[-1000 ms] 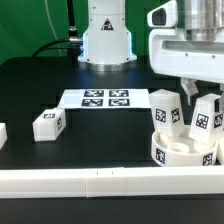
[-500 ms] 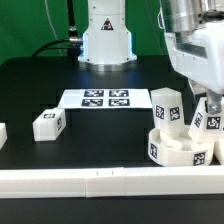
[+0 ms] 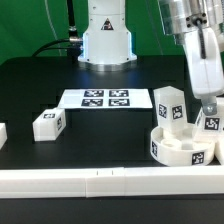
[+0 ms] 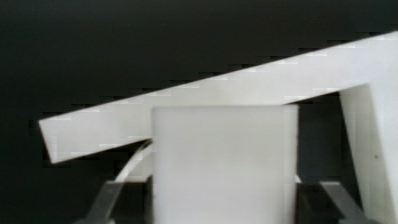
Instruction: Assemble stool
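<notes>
Stool leg [image 3: 212,124] is clamped in your gripper [image 3: 211,110] at the seat [image 3: 170,152]; go in off-centre and it'll likely jam or tilt.

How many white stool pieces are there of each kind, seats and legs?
Thick round white plastic disc seat: 1
Stubby white plastic block legs: 3 (loose leg on the black table, upright leg on the seat, held leg in the claw)
Total: 4
A white bit at the exterior view's left edge is cut off, so not counted.
</notes>
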`<state>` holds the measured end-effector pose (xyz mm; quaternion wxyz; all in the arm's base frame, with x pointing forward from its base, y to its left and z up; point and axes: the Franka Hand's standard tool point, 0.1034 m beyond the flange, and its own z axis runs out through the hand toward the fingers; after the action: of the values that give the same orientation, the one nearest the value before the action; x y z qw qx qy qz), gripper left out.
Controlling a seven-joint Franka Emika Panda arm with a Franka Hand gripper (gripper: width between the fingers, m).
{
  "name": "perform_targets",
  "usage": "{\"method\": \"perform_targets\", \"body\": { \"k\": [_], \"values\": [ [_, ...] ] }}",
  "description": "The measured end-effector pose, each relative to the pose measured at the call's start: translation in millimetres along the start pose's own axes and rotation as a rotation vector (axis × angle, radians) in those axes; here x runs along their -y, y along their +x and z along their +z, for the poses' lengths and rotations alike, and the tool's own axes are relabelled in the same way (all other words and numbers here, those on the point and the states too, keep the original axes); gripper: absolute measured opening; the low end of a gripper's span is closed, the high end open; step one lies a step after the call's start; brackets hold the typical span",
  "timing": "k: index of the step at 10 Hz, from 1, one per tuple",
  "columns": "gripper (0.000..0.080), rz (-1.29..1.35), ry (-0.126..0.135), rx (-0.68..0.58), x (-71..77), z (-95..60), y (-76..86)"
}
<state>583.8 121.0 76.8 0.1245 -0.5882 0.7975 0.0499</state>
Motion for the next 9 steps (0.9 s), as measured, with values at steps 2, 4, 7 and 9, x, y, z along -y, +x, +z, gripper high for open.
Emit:
{"method": "perform_targets", "body": {
  "k": [2,4,7,9],
  "values": [
    [0.0337,0.112,0.001,0.004,-0.1,0.2,-0.4],
    [0.0337,0.282,0.044,0.032,4.6,-1.2,4.1],
    [0.0407,0.349,0.046,0.041,3.7,-0.7,4.5],
    [0.0578,0.227,0.055,0.042,8.8,-9.2,4.8]
  ]
}}
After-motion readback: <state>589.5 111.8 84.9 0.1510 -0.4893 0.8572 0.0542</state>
